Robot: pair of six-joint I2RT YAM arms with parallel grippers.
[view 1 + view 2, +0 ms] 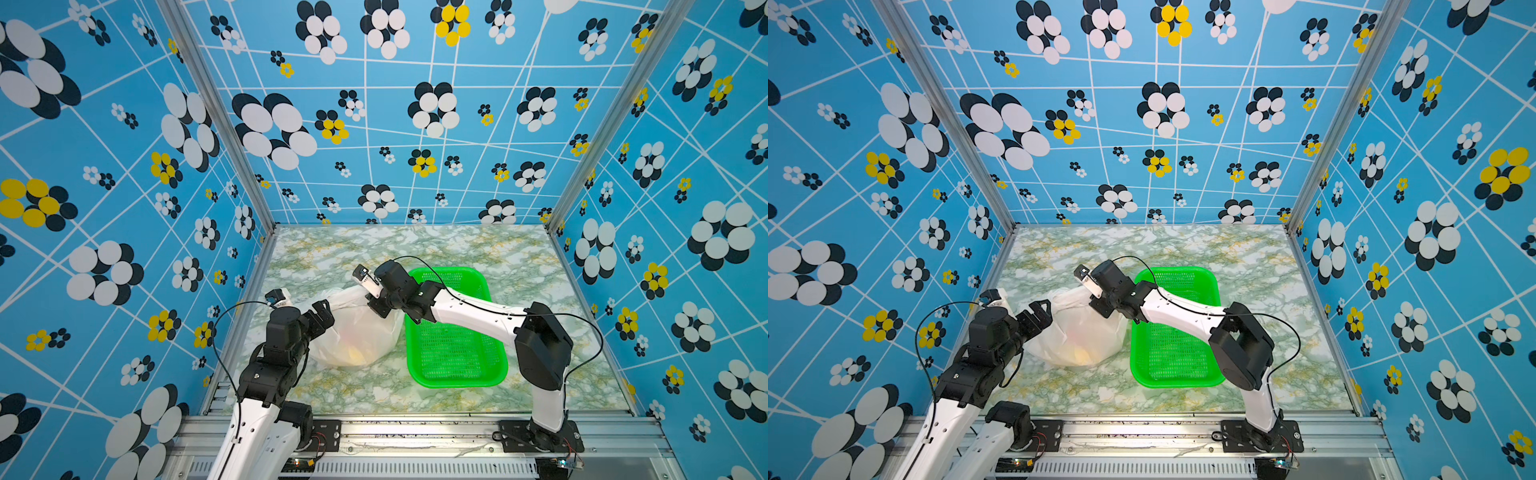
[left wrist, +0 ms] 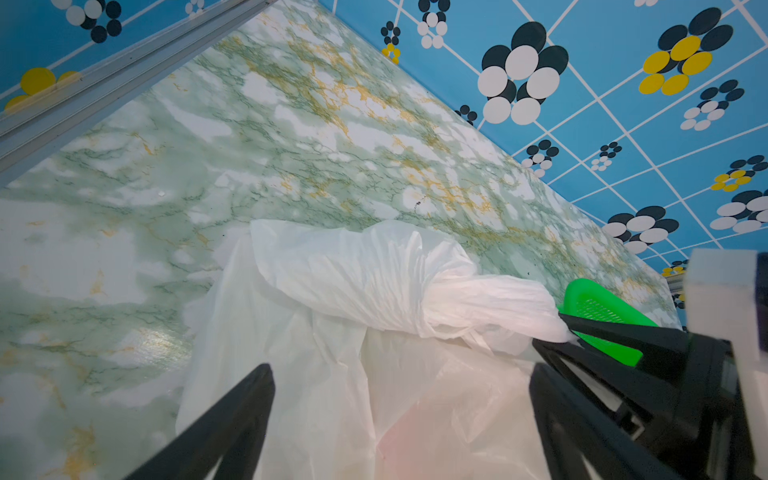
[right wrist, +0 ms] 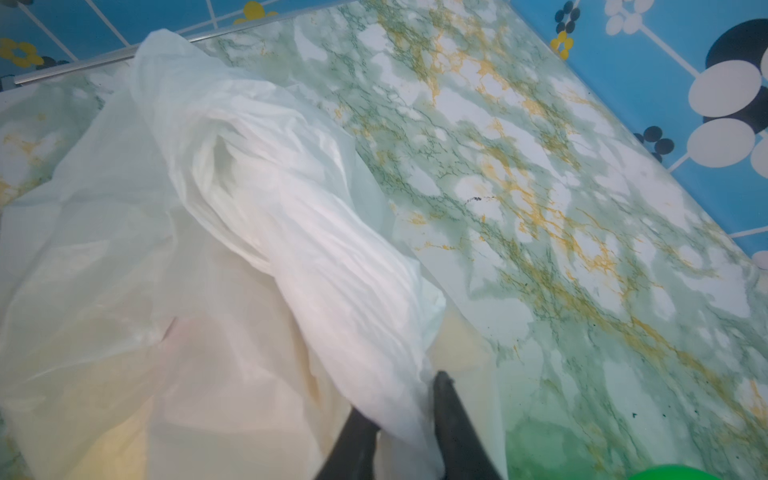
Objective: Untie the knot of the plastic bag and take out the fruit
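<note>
Right claw (image 3: 403, 395) clamping plastic bag (image 1: 357, 332), handle (image 2: 395, 282) stretched rightward

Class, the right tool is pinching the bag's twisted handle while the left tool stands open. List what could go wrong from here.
1. The right tool is shut on the thin twisted handle; a hard pull could cinch it tighter or tear the plastic bag.
2. The left tool is open and holds nothing, so the bag may simply drag along with the fruit inside.
</note>
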